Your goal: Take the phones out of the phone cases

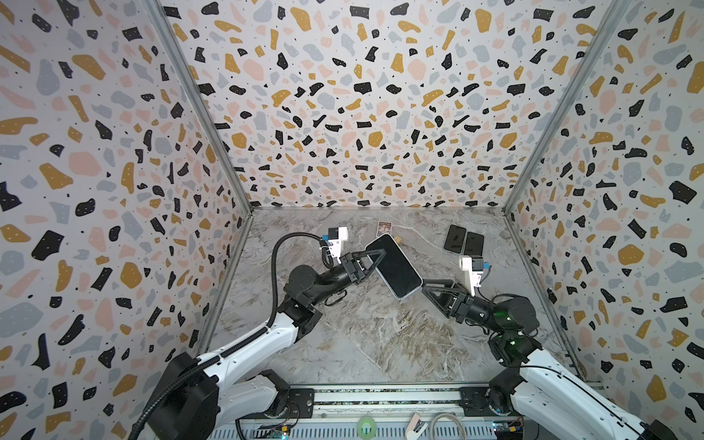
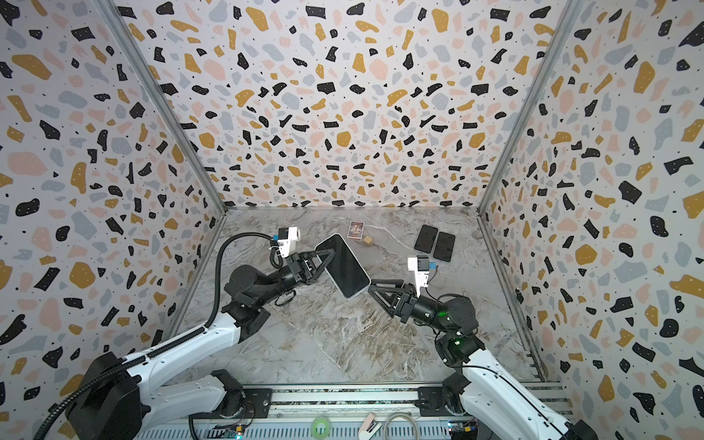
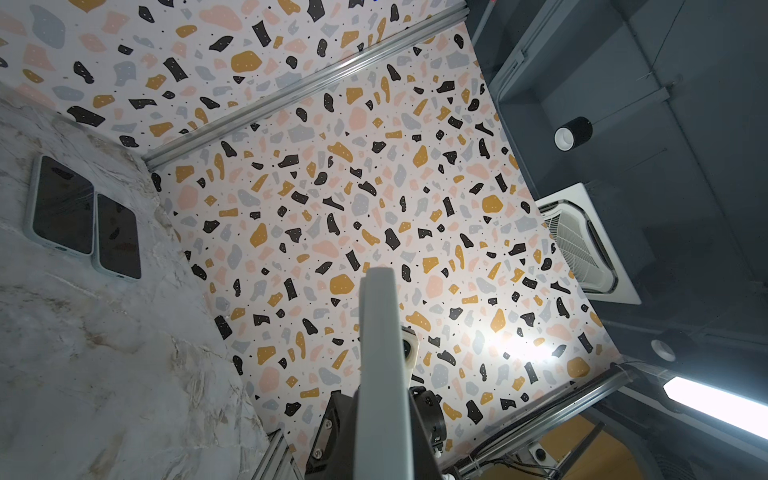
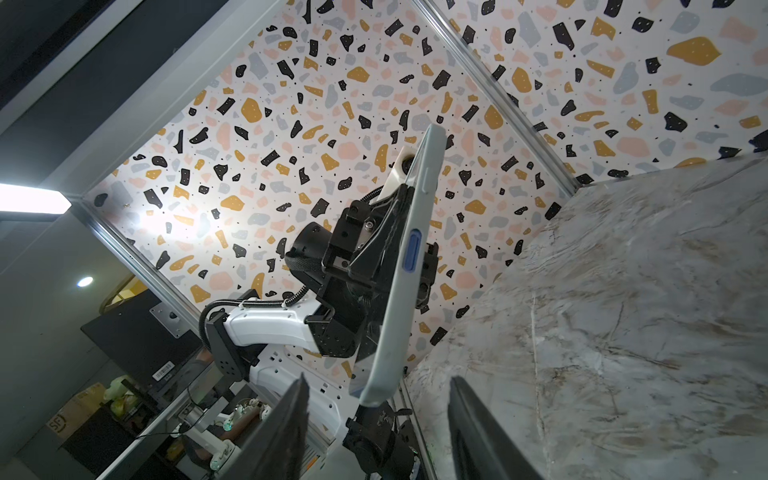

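So my left gripper [image 1: 372, 256] is clamped shut on the long edge of the phone case [image 4: 399, 299]. The phone [image 1: 394, 266] is sat inside it, dark screen facing up. The whole thing is lifted and tilted, off to the left of the two spare phones [image 1: 464, 242] in both top views, and nearer my base than they are. My left arm is stretched out high, fingers coming in sideways. My right gripper [image 4: 379, 380] reaches in from the near side of those spares, jaws apart, straddling the case's lower corner with a gap either side.
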